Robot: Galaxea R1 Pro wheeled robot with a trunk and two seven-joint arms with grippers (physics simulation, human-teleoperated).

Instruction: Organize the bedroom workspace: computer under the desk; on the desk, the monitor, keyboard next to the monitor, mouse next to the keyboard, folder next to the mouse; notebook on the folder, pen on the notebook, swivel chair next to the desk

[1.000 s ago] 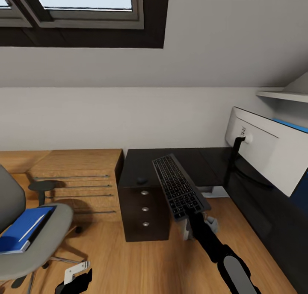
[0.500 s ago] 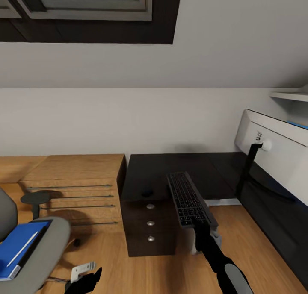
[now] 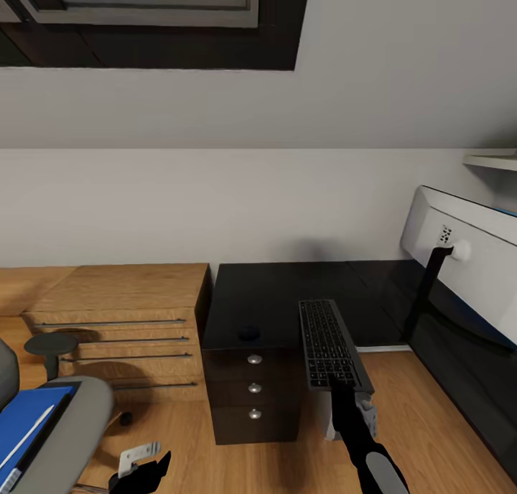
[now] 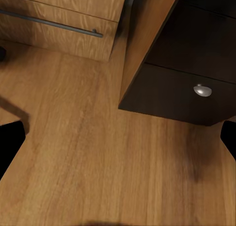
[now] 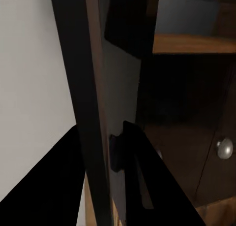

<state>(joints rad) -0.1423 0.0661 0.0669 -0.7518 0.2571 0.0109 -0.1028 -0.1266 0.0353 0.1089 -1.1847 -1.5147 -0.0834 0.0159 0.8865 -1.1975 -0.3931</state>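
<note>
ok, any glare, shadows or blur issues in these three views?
Head view: sharp, flat light, a soft shadow under the swivel chair, and a faint sheen on the desk. Left wrist view: sharp, soft shadows on the floor. Right wrist view: dark, with the keyboard edge-on in the right claw, close to the lens and slightly soft.

Keyboard clamped in right gripper fingers, desk ahead beneath it, monitor right, swivel chair with folder far left
</note>
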